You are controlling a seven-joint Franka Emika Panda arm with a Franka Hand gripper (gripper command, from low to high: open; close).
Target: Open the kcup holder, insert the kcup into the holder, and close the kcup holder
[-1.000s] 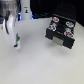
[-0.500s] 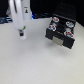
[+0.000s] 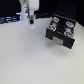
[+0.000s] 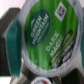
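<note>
The kcup (image 4: 46, 35), a white pod with a green "Dark Magic" lid, fills the wrist view and sits between my teal finger pads (image 4: 12, 46). My gripper (image 4: 42, 50) is shut on it. In the exterior view the gripper (image 3: 31, 21) hangs above the white table at the upper left, clearly apart from the kcup holder (image 3: 62, 33). The holder is a black box at the exterior view's right. Its front is closed, with mixed-colour pods (image 3: 54, 20) in rows in the top. The kcup is too small to make out in the exterior view.
The white tabletop (image 3: 35, 57) spreads across the exterior view. A dark background band (image 3: 10, 19) runs along the far edge behind the arm (image 3: 27, 6).
The arm has moved with the kcup toward the exterior view's right and farther back, closing part of the distance to the holder. The holder has not moved.
</note>
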